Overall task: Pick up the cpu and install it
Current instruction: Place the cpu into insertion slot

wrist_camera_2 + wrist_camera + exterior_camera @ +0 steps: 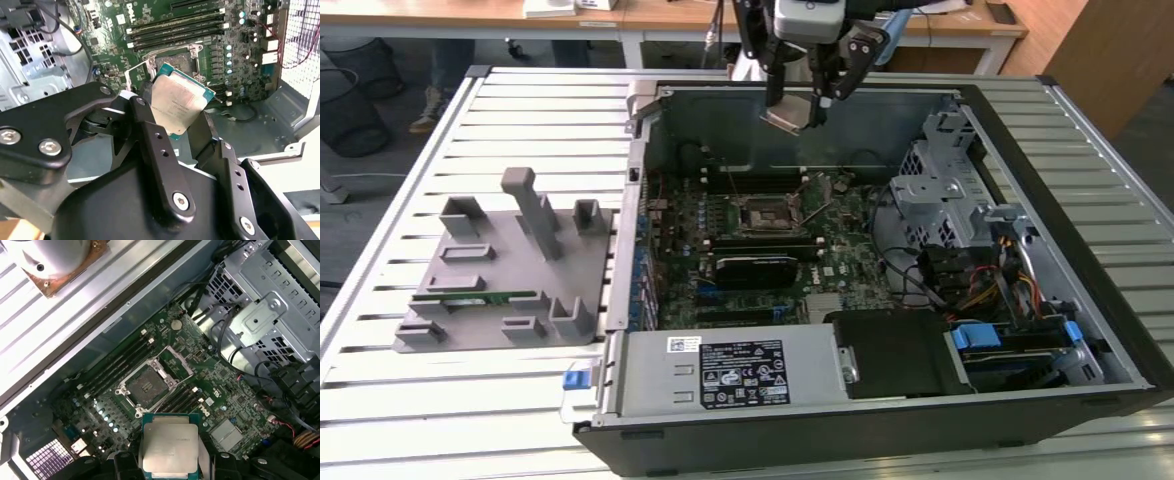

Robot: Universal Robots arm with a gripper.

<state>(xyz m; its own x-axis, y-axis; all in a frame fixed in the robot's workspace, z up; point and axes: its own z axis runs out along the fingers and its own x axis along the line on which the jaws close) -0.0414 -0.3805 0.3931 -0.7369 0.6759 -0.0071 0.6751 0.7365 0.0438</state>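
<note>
The claw hangs up over the far wall of the open computer case, which lies on its side on the slatted table, and it has the cpu pinched firmly by two opposite edges. The black fingers are pressed in on either side of the chip, and its shiny silver top faces the camera in both wrist views. The chip is tilted in the exterior view, one corner dipping lowest, well clear of the board and in the air. Down below on the green motherboard the socket lies bare, with its metal frame swung open beside it. Long dark memory slots run along one side of the socket and more run along the other side. Inside the case, the silver drive cage stands toward the exterior view's right with a tangle of cables near it, and the gray power supply fills the near corner. Out on the table at the exterior view's left sits a gray holder with upright posts, and a thin green memory stick rests in it, well apart from the claw.
</note>
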